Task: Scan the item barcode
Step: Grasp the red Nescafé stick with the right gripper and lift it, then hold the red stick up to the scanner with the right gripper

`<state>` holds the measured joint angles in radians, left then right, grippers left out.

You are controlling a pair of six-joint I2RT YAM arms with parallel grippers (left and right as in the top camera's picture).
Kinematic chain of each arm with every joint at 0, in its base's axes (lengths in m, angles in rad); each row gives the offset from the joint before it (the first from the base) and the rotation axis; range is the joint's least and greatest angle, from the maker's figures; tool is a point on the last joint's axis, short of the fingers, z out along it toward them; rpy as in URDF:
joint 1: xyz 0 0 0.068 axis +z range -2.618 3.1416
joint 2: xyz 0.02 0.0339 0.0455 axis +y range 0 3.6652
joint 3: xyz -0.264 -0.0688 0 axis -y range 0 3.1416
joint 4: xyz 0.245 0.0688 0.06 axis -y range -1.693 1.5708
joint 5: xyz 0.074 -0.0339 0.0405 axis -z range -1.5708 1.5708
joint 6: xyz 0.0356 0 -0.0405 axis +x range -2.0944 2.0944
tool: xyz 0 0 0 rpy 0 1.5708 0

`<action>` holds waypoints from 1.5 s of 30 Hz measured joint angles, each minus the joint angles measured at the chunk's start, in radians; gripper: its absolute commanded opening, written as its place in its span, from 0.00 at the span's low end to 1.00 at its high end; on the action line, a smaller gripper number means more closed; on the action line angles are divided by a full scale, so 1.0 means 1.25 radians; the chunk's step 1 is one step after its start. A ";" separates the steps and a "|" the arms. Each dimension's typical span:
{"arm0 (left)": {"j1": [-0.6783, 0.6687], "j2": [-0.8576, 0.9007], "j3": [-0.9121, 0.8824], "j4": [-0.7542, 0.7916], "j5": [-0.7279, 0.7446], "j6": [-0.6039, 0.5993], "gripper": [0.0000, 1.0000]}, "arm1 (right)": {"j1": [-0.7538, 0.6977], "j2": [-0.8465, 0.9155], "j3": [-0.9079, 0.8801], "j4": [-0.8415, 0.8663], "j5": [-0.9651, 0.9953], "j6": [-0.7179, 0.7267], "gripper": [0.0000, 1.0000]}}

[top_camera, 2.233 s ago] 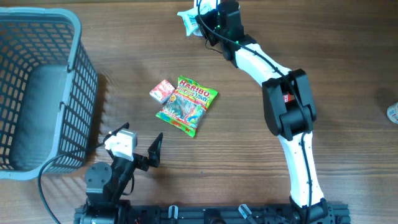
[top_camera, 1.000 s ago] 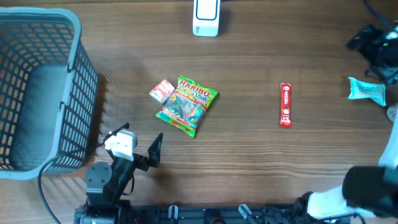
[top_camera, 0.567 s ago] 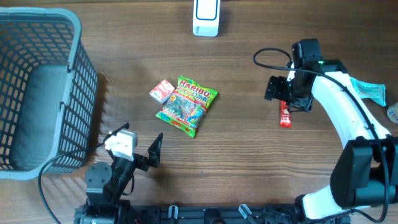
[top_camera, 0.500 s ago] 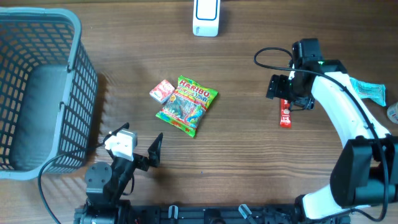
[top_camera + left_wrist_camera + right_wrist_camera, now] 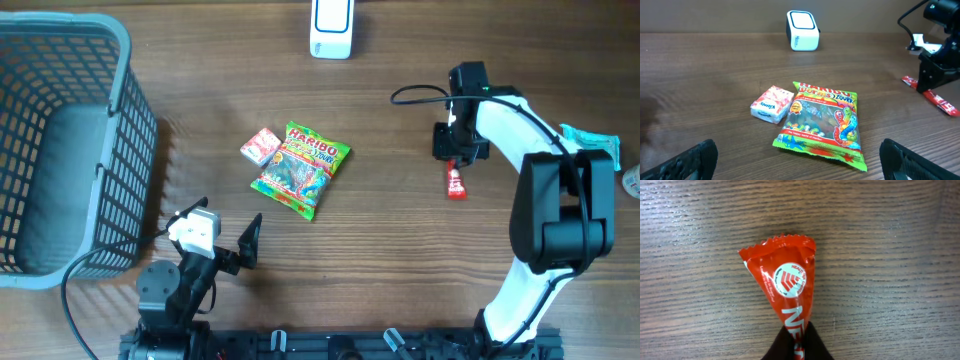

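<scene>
A red snack bar (image 5: 456,183) lies on the wooden table right of centre. My right gripper (image 5: 453,156) is shut on its middle, and the right wrist view shows the two black fingertips pinching the red wrapper (image 5: 785,287) at the bottom edge, gripper (image 5: 796,339). The white barcode scanner (image 5: 331,25) stands at the table's far edge, also seen in the left wrist view, scanner (image 5: 802,31). My left gripper (image 5: 226,250) rests near the front left, open and empty, gripper (image 5: 800,162).
A green Haribo bag (image 5: 300,168) and a small tissue pack (image 5: 261,146) lie mid-table. A grey basket (image 5: 130,150) fills the left side. A teal packet (image 5: 592,146) lies at the right edge behind the right arm.
The right arm swung in from the far right, came down over the red bar and shut on its middle. The left arm has not moved.
</scene>
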<state>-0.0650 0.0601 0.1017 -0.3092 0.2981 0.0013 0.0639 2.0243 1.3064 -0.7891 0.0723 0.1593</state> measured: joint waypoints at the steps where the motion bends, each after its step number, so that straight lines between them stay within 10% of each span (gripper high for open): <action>1: 0.000 0.000 0.000 0.000 0.000 0.000 1.00 | -0.003 0.004 0.007 -0.011 -0.012 -0.004 0.04; 9: 0.000 0.000 0.000 0.000 0.000 0.000 1.00 | -0.007 0.095 0.098 -0.472 -0.710 -0.001 0.04; 14: 0.000 0.000 0.000 0.000 0.000 0.000 1.00 | -0.006 0.095 0.114 -0.654 -0.886 0.155 0.04; 27: 0.000 0.000 0.000 0.000 0.000 0.000 1.00 | 0.033 0.095 0.114 -0.657 -1.071 0.042 0.04; 33: 0.000 0.000 0.000 -0.001 0.000 0.000 1.00 | 0.031 0.095 0.115 -0.360 -1.296 -0.142 0.04; 45: 0.000 0.000 0.000 0.000 0.000 0.000 1.00 | 0.031 0.095 0.114 -0.092 -1.252 -0.158 0.05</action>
<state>-0.0650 0.0601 0.1017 -0.3096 0.2977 0.0013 0.1020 2.1429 1.4494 -0.9043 -1.4925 -0.0383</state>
